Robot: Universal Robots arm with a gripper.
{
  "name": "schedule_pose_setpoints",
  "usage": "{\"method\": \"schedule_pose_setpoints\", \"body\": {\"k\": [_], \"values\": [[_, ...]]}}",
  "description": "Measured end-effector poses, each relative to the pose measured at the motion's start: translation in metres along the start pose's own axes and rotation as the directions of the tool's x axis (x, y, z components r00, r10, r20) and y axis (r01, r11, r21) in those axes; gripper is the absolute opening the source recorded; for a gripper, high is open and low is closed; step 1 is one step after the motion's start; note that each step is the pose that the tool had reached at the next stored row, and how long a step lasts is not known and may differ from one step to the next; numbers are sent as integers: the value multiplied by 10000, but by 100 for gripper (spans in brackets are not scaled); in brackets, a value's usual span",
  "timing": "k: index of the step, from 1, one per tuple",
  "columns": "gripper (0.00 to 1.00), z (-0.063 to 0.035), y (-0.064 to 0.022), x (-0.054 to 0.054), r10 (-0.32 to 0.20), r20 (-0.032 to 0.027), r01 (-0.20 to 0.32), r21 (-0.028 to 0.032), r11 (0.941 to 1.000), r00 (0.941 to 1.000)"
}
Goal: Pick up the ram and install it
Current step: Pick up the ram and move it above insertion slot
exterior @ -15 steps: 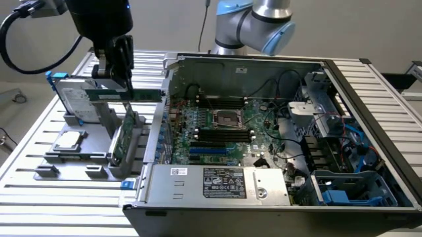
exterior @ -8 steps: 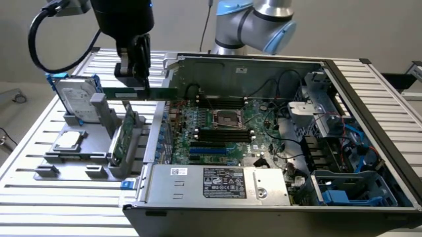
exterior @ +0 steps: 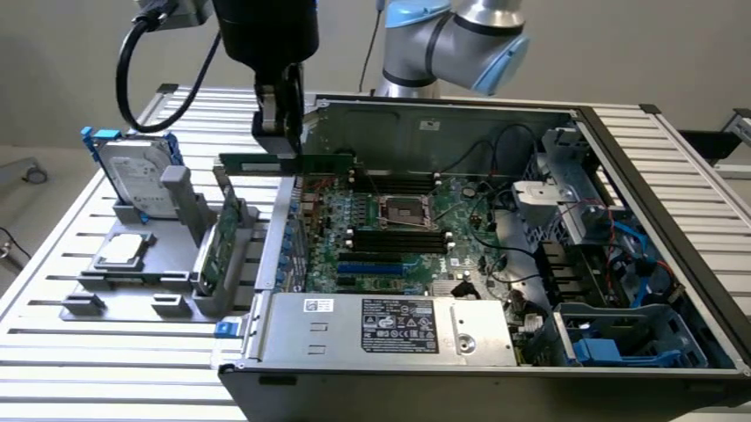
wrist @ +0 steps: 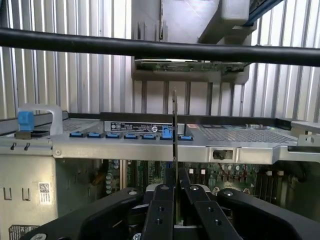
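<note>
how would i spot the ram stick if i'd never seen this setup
Find the open computer case on the slatted table. Over its wall on the exterior view's left, the gripper is shut on the ram, a long, narrow green stick held level in the air. The other green card stands lower down in a grey holder, untouched.

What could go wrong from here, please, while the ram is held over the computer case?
The gripper pinches the ram by its flat faces only, so it might tilt or slip. In the exterior view the ram appears to straddle the case's side wall; if it came straight down here, one end could strike that wall.
</note>
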State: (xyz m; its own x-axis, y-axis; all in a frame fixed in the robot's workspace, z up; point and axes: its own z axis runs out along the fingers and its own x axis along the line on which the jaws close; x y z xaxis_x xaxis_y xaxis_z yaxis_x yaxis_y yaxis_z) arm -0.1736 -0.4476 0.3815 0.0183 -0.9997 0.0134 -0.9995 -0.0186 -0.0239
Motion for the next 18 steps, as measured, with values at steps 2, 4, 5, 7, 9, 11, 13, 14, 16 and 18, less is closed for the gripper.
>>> {"method": "schedule_pose_setpoints", "body": {"k": [2, 4, 5, 7, 9, 11, 13, 14, 16, 18], "values": [[14, 2, -89, -3, 1, 90, -1, 1, 10000, 10000], [14, 4, -179, -7, 4, 163, -4, -1, 10000, 9999], [14, 6, -225, -9, 3, 189, -3, -3, 10000, 9998], [14, 11, -315, -15, 5, 228, -5, -12, 10000, 9997], [14, 20, -405, -24, 5, 251, -4, -27, 10000, 9997], [14, 38, -499, -36, 6, 255, -5, -48, 10000, 9997], [14, 64, -588, -56, 5, 255, -3, -63, 10000, 9997], [14, 81, -632, -71, 5, 254, -3, -68, 10000, 9997], [14, 120, -721, -112, 7, 255, -5, -72, 10000, 9997], [14, 157, -789, -159, 6, 255, -4, -73, 10000, 9997]]}}
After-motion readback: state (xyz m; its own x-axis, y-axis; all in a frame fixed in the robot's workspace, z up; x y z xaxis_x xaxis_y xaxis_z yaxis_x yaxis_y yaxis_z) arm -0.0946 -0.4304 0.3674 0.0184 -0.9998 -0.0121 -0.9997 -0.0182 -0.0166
